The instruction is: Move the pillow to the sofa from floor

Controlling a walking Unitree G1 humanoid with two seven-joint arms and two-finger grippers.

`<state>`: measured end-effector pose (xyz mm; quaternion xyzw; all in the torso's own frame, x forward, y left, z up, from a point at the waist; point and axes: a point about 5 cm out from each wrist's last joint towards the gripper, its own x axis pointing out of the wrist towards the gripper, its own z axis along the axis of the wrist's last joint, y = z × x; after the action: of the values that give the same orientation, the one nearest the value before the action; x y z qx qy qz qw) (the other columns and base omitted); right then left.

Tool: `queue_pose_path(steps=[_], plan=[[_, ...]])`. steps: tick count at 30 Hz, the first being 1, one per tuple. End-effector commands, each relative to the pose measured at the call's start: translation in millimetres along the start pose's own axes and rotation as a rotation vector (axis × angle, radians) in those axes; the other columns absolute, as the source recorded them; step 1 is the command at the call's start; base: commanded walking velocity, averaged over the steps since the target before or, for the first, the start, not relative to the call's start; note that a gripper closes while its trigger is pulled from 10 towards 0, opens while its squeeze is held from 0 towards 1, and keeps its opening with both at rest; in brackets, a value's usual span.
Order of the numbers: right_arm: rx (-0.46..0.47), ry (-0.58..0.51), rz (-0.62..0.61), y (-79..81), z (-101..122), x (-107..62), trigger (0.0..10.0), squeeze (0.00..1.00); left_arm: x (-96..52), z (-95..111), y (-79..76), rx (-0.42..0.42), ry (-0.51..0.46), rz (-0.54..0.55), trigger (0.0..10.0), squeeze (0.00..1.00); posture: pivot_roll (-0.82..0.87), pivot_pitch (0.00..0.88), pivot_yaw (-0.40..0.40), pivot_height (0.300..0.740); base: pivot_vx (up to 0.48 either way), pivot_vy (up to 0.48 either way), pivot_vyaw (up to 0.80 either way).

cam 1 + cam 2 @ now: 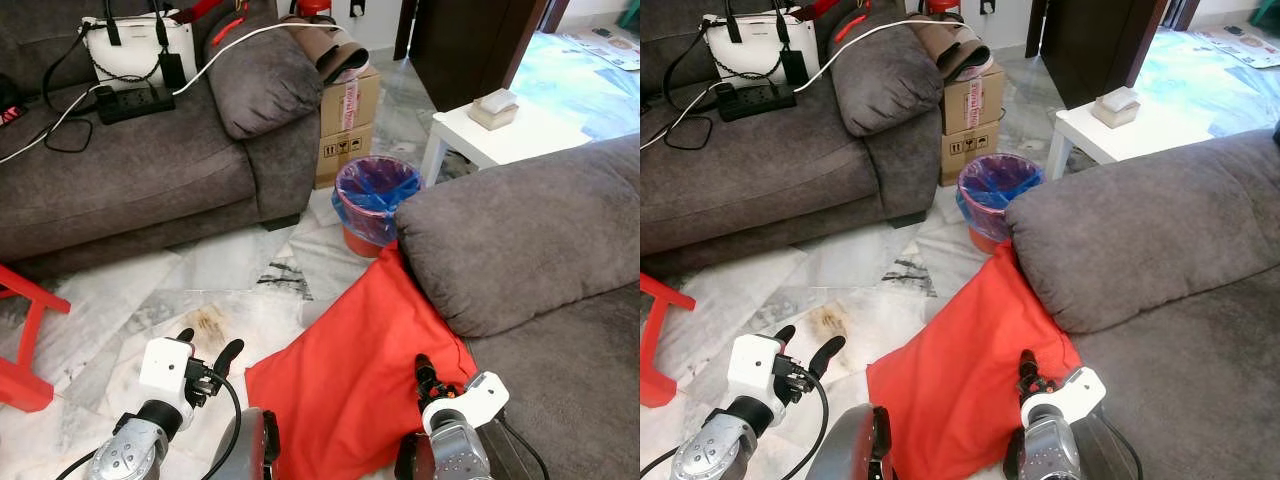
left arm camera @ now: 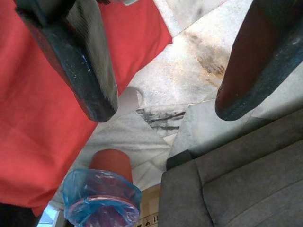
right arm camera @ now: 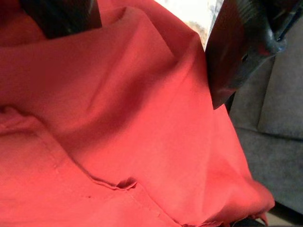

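Pillow (image 1: 350,370) lies red on the floor (image 1: 200,290) against the sofa (image 1: 540,240), so the right pincer (image 1: 428,378), closed on it, should keep its bite while the open left pincer (image 1: 208,354) closes in.

You are looking at a marble-tiled floor (image 1: 200,290) running between two grey seats. A bin with a blue liner (image 1: 375,200) is standing mid-frame beside stacked cardboard boxes (image 1: 348,120), and a white side table (image 1: 500,135) is catching daylight at upper right.
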<state>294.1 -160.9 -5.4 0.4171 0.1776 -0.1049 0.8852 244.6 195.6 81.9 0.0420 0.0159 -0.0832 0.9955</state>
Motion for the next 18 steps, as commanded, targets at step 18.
queue_pose_path(steps=[18], plan=[[-0.031,-0.008,0.006,-2.6,-3.2,-2.6,0.0,0.0,-3.2,-4.1,4.1,-0.001,0.03,0.014,10.0,0.0,0.27,0.216,0.047,0.583,0.0,0.0,0.0]])
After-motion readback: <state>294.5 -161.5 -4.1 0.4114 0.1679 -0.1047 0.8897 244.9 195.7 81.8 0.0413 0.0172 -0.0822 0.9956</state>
